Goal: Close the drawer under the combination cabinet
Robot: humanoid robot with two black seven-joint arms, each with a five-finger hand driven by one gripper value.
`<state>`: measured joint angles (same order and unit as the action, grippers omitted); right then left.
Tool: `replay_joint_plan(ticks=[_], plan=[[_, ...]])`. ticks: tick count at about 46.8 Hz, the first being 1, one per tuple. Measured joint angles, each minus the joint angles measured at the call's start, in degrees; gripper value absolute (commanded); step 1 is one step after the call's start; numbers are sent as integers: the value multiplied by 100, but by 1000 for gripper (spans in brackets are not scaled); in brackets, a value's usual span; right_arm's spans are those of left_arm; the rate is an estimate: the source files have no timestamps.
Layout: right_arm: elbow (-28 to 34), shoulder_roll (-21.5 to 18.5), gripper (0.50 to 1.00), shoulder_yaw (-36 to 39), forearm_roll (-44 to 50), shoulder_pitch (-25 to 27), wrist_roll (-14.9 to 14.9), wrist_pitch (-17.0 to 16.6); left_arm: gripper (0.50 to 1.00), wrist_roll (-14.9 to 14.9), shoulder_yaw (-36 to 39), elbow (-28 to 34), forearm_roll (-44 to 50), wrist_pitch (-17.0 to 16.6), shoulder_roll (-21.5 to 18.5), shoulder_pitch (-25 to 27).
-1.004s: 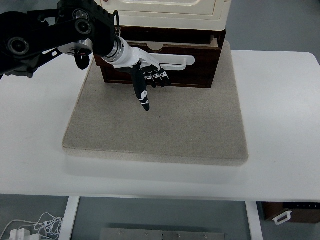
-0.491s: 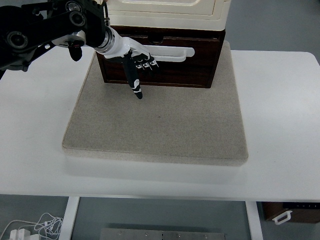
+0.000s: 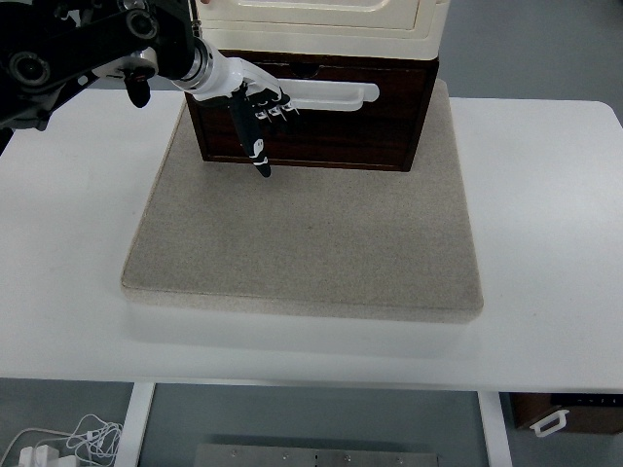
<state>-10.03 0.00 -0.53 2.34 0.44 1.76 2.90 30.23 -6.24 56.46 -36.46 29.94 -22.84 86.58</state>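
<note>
Left arm (image 3: 78, 53) is coming in from the top-left corner, reaching across toward the cabinet. Left robot hand (image 3: 255, 107) is sitting against the dark drawer front, just left of centre, touching it. Fingers (image 3: 275, 111) are spread wide open, holding nothing; one finger is pointing straight down, its tip hanging over the mat right at the drawer's bottom edge.

Drawer (image 3: 336, 126) is sitting at the bottom of the combination cabinet (image 3: 326, 21), under the cream upper section. Its dark wood face is lining up roughly flush with the cabinet base, no gap showing from this angle. White bar handle (image 3: 336, 94) is running across the upper part of the drawer front, right of the hand.

Cabinet is standing on the far edge of a grey-beige mat (image 3: 311, 243). Mat is lying flat on the white surface (image 3: 545, 243).

Right robot hand isn't showing.
</note>
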Motion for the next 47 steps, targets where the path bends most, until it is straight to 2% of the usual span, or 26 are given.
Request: replay_joint_plan(ticks=[18, 28, 33, 41, 47], plan=[[0, 0, 952, 0, 0, 0, 0, 0, 973, -6, -8, 6, -7, -38, 5, -17], [-1, 0, 952, 0, -2, 0, 0, 0, 990, -60, -111, 70, 23, -3, -1, -26], [-2, 0, 952, 0, -2, 0, 0, 0, 992, -155, -206, 171, 43, 41, 4, -32], [0, 0, 952, 0, -2, 0, 0, 0, 994, -278, -468, 333, 89, 364, 8, -65], [-3, 0, 952, 0, 0, 0, 1, 0, 994, -581, -681, 510, 104, 502, 17, -103]])
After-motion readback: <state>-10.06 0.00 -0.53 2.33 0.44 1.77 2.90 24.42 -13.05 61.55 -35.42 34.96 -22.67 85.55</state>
